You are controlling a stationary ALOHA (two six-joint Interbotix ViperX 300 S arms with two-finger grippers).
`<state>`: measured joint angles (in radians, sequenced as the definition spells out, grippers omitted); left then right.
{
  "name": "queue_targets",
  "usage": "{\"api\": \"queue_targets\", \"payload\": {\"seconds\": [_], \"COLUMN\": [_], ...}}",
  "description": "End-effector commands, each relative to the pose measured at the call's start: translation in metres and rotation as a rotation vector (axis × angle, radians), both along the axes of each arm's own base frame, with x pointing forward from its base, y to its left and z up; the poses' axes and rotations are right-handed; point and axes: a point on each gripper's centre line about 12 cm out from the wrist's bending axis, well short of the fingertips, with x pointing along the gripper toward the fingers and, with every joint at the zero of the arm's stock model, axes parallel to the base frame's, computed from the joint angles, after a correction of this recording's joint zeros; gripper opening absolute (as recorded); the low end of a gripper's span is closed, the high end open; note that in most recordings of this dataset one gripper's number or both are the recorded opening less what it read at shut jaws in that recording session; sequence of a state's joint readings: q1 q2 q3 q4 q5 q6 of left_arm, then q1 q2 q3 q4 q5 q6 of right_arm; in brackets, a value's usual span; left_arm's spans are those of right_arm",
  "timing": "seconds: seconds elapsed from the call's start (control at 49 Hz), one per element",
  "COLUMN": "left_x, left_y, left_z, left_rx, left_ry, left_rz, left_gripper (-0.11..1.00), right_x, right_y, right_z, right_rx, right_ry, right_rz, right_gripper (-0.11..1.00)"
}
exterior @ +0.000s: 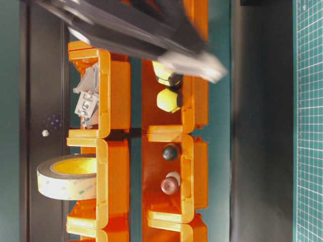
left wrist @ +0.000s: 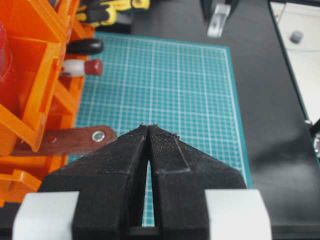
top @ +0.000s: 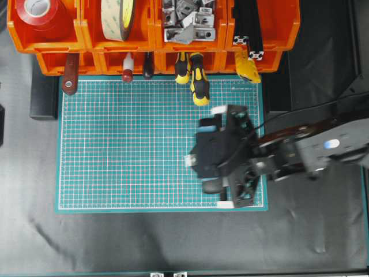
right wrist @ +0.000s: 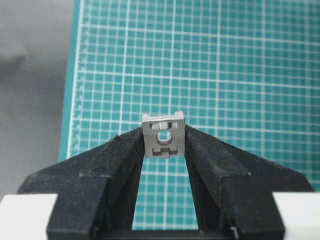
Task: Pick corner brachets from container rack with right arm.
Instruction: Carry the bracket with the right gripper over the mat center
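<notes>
My right gripper [right wrist: 163, 139] is shut on one corner brachet [right wrist: 163, 135], a small silver piece with a round hole facing the camera, held between the black fingertips above the green mat [right wrist: 225, 65]. Overhead, the right arm [top: 300, 151] reaches in from the right and its gripper [top: 196, 158] hangs over the mat's right half. More corner brachets [top: 187, 20] lie heaped in an upper bin of the orange container rack [top: 154, 43], also seen from table level [exterior: 87, 103]. My left gripper [left wrist: 149, 127] is shut and empty, high beside the rack [left wrist: 30, 75].
The rack's upper bins hold red tape [top: 37, 11], a tape roll [top: 118, 17] and black profiles [top: 249, 29]. Yellow-black screwdriver handles [top: 199, 83], a red-capped tool [top: 127, 74] and a wooden handle [top: 70, 75] stick out of the lower bins over the mat's far edge.
</notes>
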<state>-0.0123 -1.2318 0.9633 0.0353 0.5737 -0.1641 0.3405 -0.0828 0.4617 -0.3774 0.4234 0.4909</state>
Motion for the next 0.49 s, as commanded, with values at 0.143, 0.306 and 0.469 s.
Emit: {"api": "queue_targets", "payload": {"seconds": [0.143,0.306,0.469], "left_x": [0.0,0.0,0.001], "left_y": [0.001,0.001,0.001], "left_z": [0.006,0.006,0.006], "left_rx": [0.006,0.006,0.006], "left_ry": [-0.011,-0.011,-0.009], "left_rz": [0.004,0.004,0.003], "left_gripper": [0.0,0.0,0.0], "right_x": [0.028,0.03,0.028], "right_y": [0.007,0.004,-0.002], "right_z": [-0.016,-0.02,-0.023], "right_rx": [0.036,0.04,0.029], "right_ry": [-0.06,-0.055,-0.037], "right_rz": [0.031,0.02,0.007], "right_gripper": [0.24,0.24,0.24]}}
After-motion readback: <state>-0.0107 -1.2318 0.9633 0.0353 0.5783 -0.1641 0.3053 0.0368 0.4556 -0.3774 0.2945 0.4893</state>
